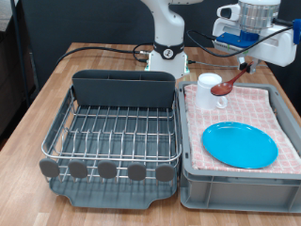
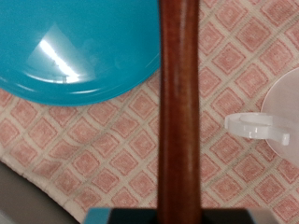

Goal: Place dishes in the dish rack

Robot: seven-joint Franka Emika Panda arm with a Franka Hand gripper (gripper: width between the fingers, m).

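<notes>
My gripper (image 1: 247,66) is at the exterior view's upper right, above the grey bin. It is shut on the brown wooden spoon (image 1: 224,85), which hangs tilted with its bowl down over the pink checked cloth. In the wrist view the spoon's handle (image 2: 177,112) runs straight through the middle of the picture. The light-blue plate (image 1: 240,144) lies flat on the cloth and shows in the wrist view (image 2: 75,47). The white mug (image 1: 209,83) stands at the bin's far corner, close to the spoon's bowl, and shows in the wrist view (image 2: 276,117). The dish rack (image 1: 118,127) stands to the exterior view's left, with nothing in it.
The grey bin (image 1: 235,181) lined with pink checked cloth (image 1: 235,108) stands beside the rack on the wooden table (image 1: 38,104). The robot base (image 1: 167,52) and black cables sit behind the rack.
</notes>
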